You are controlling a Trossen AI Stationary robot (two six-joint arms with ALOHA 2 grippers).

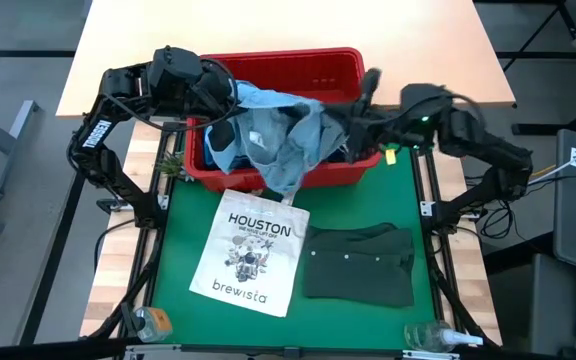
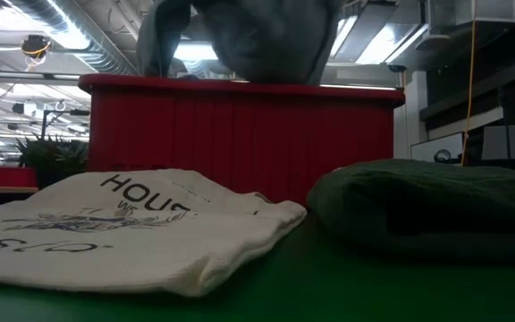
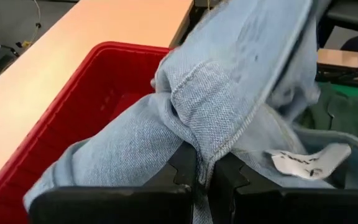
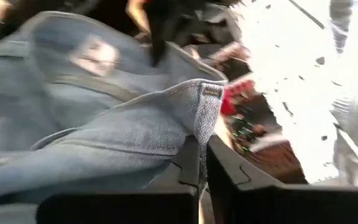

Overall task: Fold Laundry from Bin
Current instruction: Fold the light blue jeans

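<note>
- Left end effector [image 3: 204, 171]: clenched on a fold of the light blue denim shirt [image 1: 278, 135], positioned over the left part of the red bin [image 1: 353, 172].
- Right end effector [image 4: 202, 163]: clenched on a seamed edge of the same shirt, positioned over the right part of the bin.
- Denim shirt: suspended between both end effectors above the bin; its lower portion drapes over the bin's near rim.
- Bin: located at the far end of the green mat [image 1: 183, 225] on the desk.
- Dark green garment [image 1: 358, 262]: lies folded on the mat, just beside the white tote bag [image 1: 251, 250].
</note>
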